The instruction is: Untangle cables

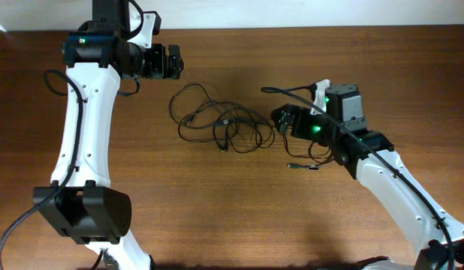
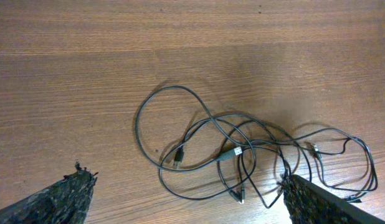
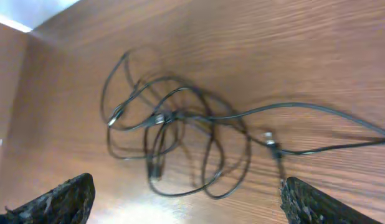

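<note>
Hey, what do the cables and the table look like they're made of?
Cables: thin black cords, probably rubber or plastic sheathing, mostly matte, judging by how they lie in soft loops. Plugs: tips glint silver, likely metal. Table: wood or wood-look laminate, brown grain streaks with a smooth, slightly glossy glare.

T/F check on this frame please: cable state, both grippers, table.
1. The cables lie in one tangled heap on the table. True.
2. The left gripper is shut on a cable. False: its jaws stand wide open and hold nothing; it is up and to the left of the heap in the overhead view.
3. The right gripper is open. True: in the right wrist view its fingers are far apart and the cables lie flat on the table beyond them.
4. The tabletop is white plastic. False: it is brown wood grain.
5. Each cable is laid out straight and separate. False: the loops cross each other in several places.
</note>
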